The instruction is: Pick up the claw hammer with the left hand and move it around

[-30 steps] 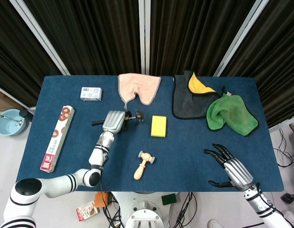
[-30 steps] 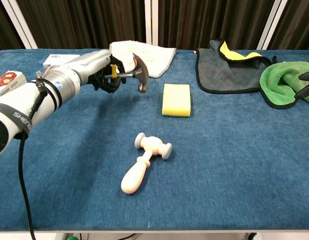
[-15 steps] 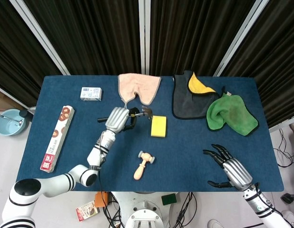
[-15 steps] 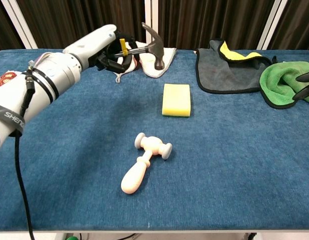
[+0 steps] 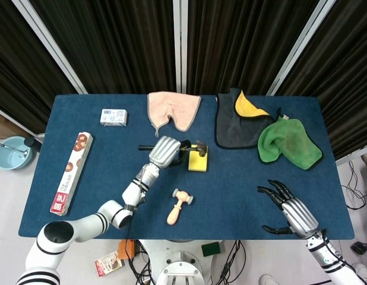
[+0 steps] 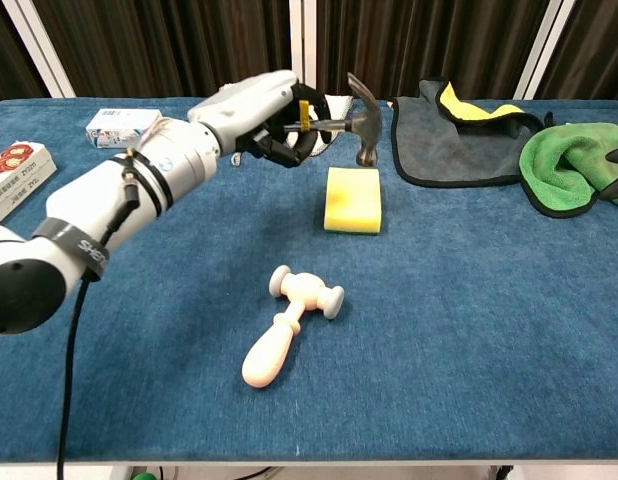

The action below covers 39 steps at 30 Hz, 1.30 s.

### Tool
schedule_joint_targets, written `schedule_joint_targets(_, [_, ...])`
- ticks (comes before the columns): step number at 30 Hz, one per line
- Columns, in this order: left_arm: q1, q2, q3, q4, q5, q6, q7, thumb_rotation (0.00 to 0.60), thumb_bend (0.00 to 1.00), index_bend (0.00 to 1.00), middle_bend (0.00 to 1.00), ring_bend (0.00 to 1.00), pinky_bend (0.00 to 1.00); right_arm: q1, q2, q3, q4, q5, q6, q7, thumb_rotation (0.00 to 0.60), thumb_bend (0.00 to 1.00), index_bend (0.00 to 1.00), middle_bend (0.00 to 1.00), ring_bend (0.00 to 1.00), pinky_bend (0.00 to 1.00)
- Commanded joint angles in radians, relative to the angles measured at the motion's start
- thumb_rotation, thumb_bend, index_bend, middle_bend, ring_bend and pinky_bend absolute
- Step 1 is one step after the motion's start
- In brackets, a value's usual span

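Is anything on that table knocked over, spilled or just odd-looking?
Nothing looks spilled or broken. The pink towel hangs slightly over the table's far edge, and the green cloth and grey cloth lie crumpled. The wooden mallet lies on its side. The left hand holds the claw hammer above the yellow sponge.

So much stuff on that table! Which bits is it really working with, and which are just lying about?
In use:
claw hammer, lifted above the table
left hand, holding it
yellow sponge, under the hammer

Lying about:
wooden mallet
pink towel
grey cloth
green cloth
small white box
long carton
right hand, idle
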Motion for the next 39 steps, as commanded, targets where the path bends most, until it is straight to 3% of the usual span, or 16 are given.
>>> schedule_joint_targets(1, [-0.021,-0.035,0.005,0.062,0.001,-0.027,0.026,0.600,1.00,0.86,0.87,0.90,0.99,-0.001,-0.002,0.001,0.003,0.003,-0.002,0.003,0.600,0.11,0.13,0.19,0.00,0.06])
schedule_joint_targets(11, [-0.026,-0.075,0.039,0.155,-0.003,-0.092,0.099,0.600,1.00,0.86,0.88,0.91,1.00,0.001,-0.005,0.004,0.010,0.007,-0.010,0.011,0.600,0.11,0.13,0.19,0.00,0.06])
schedule_joint_targets(18, [0.006,-0.009,-0.028,0.004,-0.017,0.017,-0.031,0.600,1.00,0.87,0.89,0.91,1.00,-0.001,-0.003,0.006,0.007,-0.002,0.004,0.008,0.600,0.11,0.13,0.19,0.00,0.06])
schedule_joint_targets(23, [0.025,0.038,-0.029,-0.070,-0.021,0.024,-0.032,0.600,1.00,0.87,0.89,0.91,1.00,-0.001,-0.006,0.006,0.010,-0.003,0.003,0.011,0.600,0.11,0.13,0.19,0.00,0.06])
schedule_joint_targets(32, [0.014,-0.037,0.010,0.047,-0.049,-0.073,0.053,0.600,1.00,0.87,0.89,0.91,1.00,-0.003,-0.008,0.007,0.018,0.005,-0.002,0.018,0.600,0.11,0.13,0.19,0.00,0.06])
schedule_joint_targets(39, [0.007,-0.064,0.004,0.095,-0.056,-0.091,0.044,0.600,1.00,0.87,0.89,0.91,1.00,-0.009,-0.005,0.006,0.021,0.007,0.006,0.023,0.600,0.11,0.13,0.19,0.00,0.06])
